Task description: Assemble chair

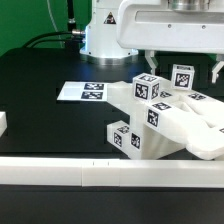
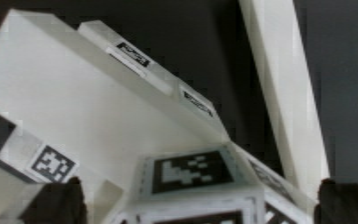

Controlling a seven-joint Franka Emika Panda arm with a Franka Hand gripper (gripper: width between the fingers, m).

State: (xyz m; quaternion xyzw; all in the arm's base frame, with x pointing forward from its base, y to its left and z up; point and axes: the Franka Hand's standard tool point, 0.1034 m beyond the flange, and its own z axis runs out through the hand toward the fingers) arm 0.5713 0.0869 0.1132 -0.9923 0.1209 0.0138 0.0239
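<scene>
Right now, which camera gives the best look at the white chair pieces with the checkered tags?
The exterior view: it shows the whole cluster of chair pieces on the black table. The wrist view is too close, showing only a slab's surface and a few tagged pieces.

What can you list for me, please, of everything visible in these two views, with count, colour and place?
chair parts: one cluster, count of pieces hard to tell, white with black-and-white tags, on the table toward the exterior view's right, leaning on one another.
marker board: one, flat white with tags, on the table to the exterior view's left of the cluster.
border rail: one long low piece, white, along the near table edge.
small block: one, white, at the exterior view's left edge.
table: one, black.
robot arm: one, white, behind the cluster.
gripper: one, dark jaws, straddling a tagged post; contact unclear.
</scene>
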